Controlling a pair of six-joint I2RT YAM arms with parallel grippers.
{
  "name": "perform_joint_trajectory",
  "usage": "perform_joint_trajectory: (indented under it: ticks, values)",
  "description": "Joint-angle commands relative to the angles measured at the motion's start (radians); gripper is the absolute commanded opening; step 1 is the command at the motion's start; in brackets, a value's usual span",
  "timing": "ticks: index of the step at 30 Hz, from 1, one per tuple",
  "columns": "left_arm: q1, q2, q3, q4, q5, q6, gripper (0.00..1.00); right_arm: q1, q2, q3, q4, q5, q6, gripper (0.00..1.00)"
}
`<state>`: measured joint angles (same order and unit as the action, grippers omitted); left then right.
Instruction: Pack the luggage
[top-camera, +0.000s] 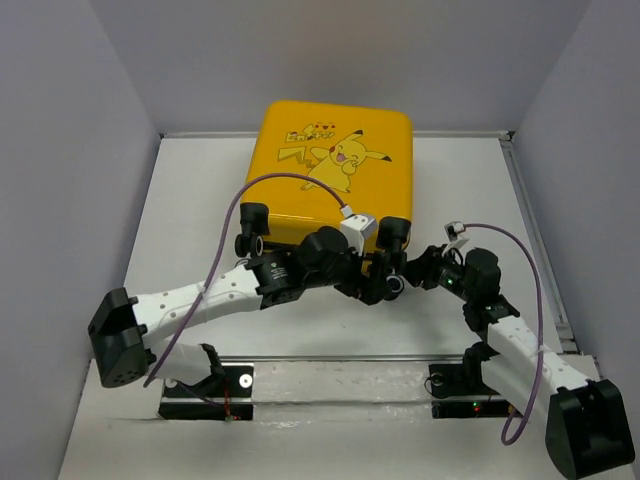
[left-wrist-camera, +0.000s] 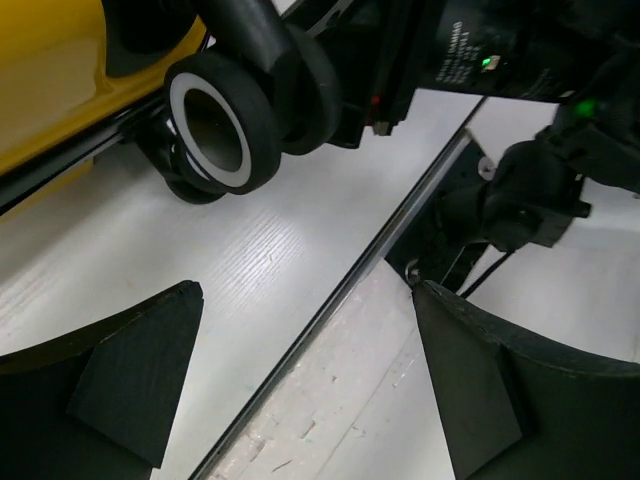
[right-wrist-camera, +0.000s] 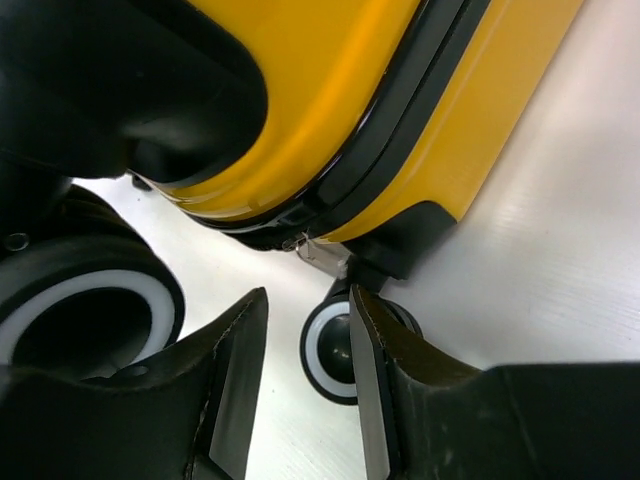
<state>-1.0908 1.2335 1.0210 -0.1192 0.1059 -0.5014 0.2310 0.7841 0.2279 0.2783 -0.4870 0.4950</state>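
Note:
The yellow luggage (top-camera: 335, 165) lies flat and closed at the back of the table, Pikachu lid up, wheels toward me. My left gripper (top-camera: 378, 287) hangs open and empty over the table just in front of its near right wheel (left-wrist-camera: 215, 120); its yellow shell shows in the left wrist view (left-wrist-camera: 50, 80), and the gripper (left-wrist-camera: 305, 390) holds nothing. My right gripper (top-camera: 410, 275) is at the same corner. In the right wrist view the right gripper (right-wrist-camera: 308, 390) is open with a narrow gap, just below the metal zipper pull (right-wrist-camera: 322, 255) and beside a black wheel (right-wrist-camera: 335, 352), holding nothing.
A second black and white wheel (right-wrist-camera: 70, 310) sits left of my right fingers. A dark seam (left-wrist-camera: 330, 300) runs across the table under my left gripper. The right arm (left-wrist-camera: 560, 170) is close beside the left gripper. Grey walls enclose the table.

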Motion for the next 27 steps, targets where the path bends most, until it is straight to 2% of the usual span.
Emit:
perform_joint_trajectory:
  ticks: [1,5,8,11,15,21,27]
  values:
    - [-0.004,0.075,0.089,0.150,0.017,-0.028,0.99,0.010,0.070,-0.009,0.163,-0.029,-0.022,0.45]
    - [-0.004,0.217,0.180,0.150,0.043,0.003,0.99,0.010,0.177,-0.022,0.338,-0.005,-0.029,0.46]
    - [-0.004,0.277,0.229,0.138,0.034,0.023,0.99,0.010,0.249,-0.009,0.405,0.011,-0.050,0.46]
    - [-0.003,0.314,0.255,0.138,0.028,0.029,0.99,0.010,0.313,0.005,0.455,0.016,-0.105,0.46]
    - [-0.003,0.348,0.278,0.141,0.032,0.035,0.99,0.010,0.352,-0.019,0.599,-0.028,-0.095,0.43]
    - [-0.003,0.348,0.274,0.142,0.012,0.034,0.99,0.019,0.313,-0.035,0.595,0.042,-0.130,0.43]
    - [-0.003,0.325,0.246,0.177,-0.006,0.015,0.96,0.019,0.287,-0.061,0.654,0.028,-0.139,0.43]
